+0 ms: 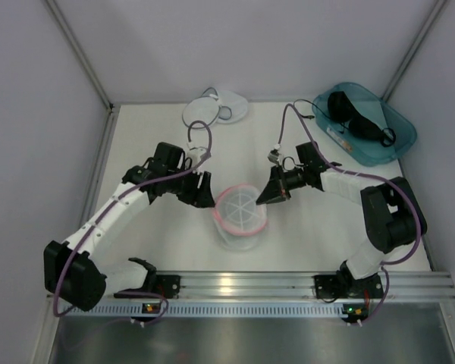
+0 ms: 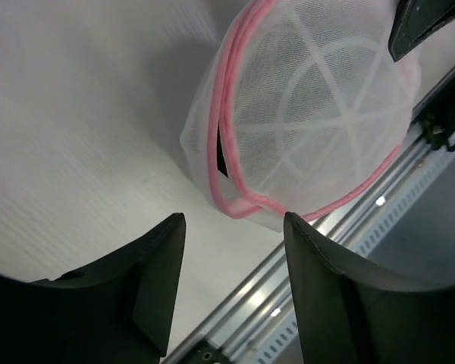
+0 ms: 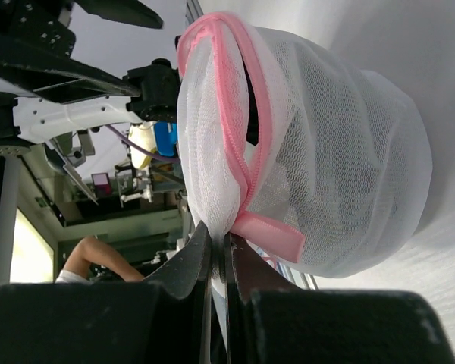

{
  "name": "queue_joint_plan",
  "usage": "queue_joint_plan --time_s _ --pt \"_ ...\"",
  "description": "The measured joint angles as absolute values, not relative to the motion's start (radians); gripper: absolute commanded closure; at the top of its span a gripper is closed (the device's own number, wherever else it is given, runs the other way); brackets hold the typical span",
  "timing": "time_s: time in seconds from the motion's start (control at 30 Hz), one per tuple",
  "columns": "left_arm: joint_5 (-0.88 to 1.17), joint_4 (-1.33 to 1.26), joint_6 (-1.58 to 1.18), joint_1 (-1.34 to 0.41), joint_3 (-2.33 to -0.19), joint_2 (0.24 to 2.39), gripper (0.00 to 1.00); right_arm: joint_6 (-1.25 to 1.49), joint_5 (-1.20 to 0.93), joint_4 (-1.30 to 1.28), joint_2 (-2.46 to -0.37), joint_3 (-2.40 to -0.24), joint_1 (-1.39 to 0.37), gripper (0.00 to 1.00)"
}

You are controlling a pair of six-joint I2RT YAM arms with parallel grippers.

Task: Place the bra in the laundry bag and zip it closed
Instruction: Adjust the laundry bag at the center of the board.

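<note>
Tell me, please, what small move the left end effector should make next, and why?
Probably ease the open left end effector forward onto the pink-rimmed mesh bag: the right end effector pinches its edge, and the zip gapes.

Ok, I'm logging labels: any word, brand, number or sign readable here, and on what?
None can be read.
The pink-rimmed mesh bag and teal bin show no print.
Background clutter in the right wrist view is too blurred to tell.

White-and-black arms (image 1: pixel 114 208) carry purple cables (image 1: pixel 200 122) and black wedge-shaped gripper fingers (image 2: pixel 155 288)
</note>
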State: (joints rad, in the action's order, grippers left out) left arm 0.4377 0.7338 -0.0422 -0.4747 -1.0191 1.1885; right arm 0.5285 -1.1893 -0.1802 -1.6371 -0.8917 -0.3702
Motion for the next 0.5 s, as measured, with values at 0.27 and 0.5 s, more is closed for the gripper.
queue_joint_plan --time_s 0.27,0.5 --pt "0.719 0.64 -0.294 -0.385 -0.962 1.233 0.47 0.521 -1.191 -0.167 -1.637 -0.892 -0.37 1.0" --pt "0.74 0.574 -0.387 -0.385 -0.929 1.222 0.46 0.518 -1.208 -0.164 -1.637 -0.892 -0.37 1.0"
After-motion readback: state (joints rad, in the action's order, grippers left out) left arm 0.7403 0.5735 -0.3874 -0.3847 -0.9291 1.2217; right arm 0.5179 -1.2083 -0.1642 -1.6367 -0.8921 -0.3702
